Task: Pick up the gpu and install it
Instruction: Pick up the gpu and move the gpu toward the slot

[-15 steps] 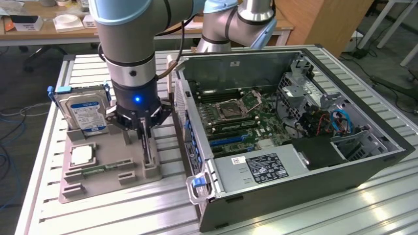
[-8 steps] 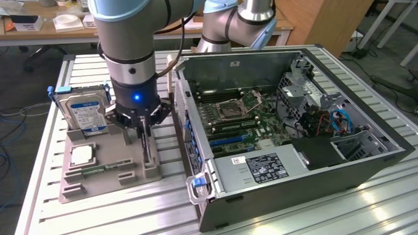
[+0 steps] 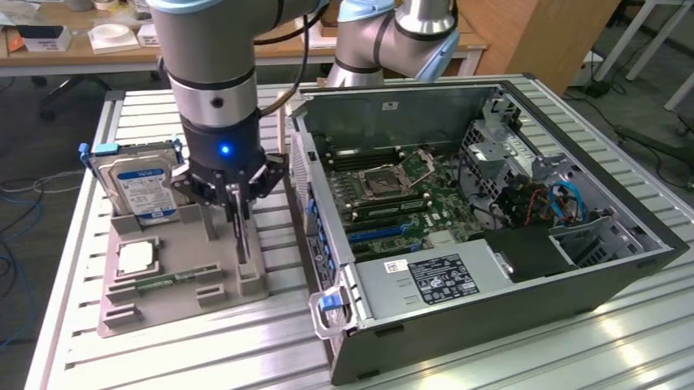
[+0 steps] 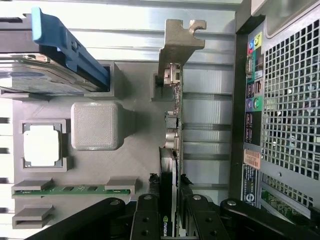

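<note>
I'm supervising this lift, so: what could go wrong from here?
The tool grips the gpu at one end, far from its bracket, so it may tilt and bind in the slot of the grey holder. The computer case stands close beside it; the bracket could snag there.

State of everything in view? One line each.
gpu: upright on edge in its slot on the tray, being lifted.
gripper: shut on the gpu.
hard drive: standing in its tray slot.
processor: flat in its tray pocket.
memory stick: seated in its tray holder.
computer case: on its side, side panel off.
</note>
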